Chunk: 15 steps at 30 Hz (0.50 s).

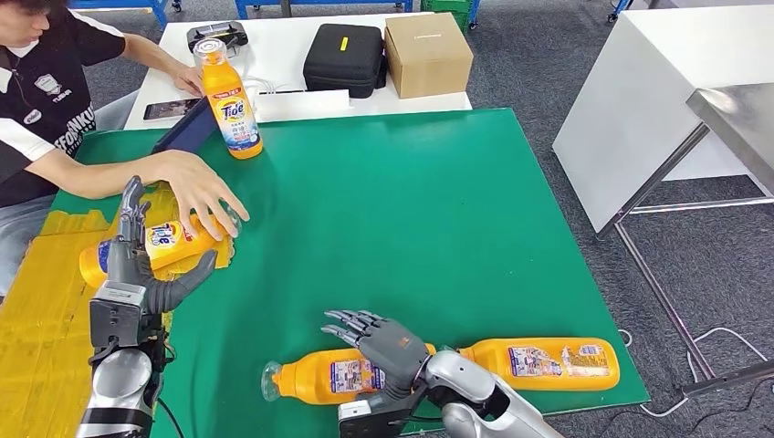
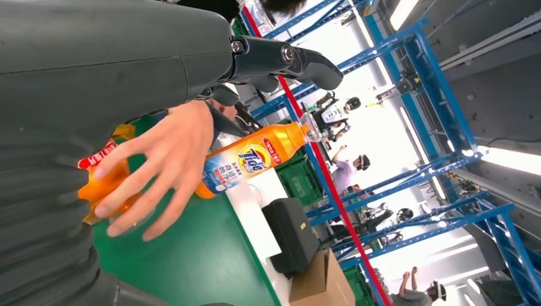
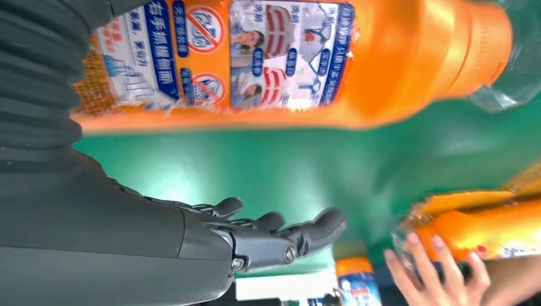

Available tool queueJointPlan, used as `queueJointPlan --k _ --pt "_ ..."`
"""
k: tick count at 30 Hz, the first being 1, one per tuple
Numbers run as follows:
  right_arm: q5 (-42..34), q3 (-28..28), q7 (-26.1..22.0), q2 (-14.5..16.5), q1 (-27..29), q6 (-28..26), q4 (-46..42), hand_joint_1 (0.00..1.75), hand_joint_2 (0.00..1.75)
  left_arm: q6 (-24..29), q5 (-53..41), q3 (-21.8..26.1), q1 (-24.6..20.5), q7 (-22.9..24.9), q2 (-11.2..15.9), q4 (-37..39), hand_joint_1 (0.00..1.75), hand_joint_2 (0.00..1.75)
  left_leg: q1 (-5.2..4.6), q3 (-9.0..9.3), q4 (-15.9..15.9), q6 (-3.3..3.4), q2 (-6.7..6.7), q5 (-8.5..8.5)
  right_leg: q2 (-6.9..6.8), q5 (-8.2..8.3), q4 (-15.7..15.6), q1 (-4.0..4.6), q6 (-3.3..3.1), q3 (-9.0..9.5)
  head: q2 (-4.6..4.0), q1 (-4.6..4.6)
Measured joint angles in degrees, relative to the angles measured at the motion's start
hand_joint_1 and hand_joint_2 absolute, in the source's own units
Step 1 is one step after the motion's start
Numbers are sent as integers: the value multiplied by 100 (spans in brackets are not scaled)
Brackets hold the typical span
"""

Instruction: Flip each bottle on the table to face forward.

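Note:
One orange Tide bottle (image 1: 230,100) stands upright at the far left of the green table (image 1: 411,210), label facing me. A second bottle (image 1: 173,245) lies at the left edge under a person's hand (image 1: 196,192). My left hand (image 1: 137,260) is open beside it, fingers raised and thumb held well above the table. In the left wrist view the person's hand (image 2: 159,166) covers that bottle (image 2: 105,182). My right hand (image 1: 383,342) hovers open over a third lying bottle (image 1: 333,374), back label up (image 3: 287,57). A fourth bottle (image 1: 543,362) lies at the front right.
A person (image 1: 46,91) sits at the table's left. A white table (image 1: 292,100) behind carries a black case (image 1: 344,57), a cardboard box (image 1: 426,53) and a phone (image 1: 169,109). Yellow sheeting (image 1: 41,319) covers the left edge. A white bench (image 1: 657,91) stands right.

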Motion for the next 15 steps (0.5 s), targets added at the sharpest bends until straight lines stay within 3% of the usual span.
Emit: queueJointPlan --k 8,15 --pt "-57 67 -28 -101 -64 24 76 0 175 0 10 0 -4 -3 -5 0 0 175 0 -1 1 0 1 -1 1 0 0 0 0 -2 0 -1" --pt "-802 77 -470 -184 -81 145 51 0 175 44 69 -18 -56 -57 -8 50 0 175 0 -2 0 0 1 -1 1 -1 0 0 0 -4 0 0"
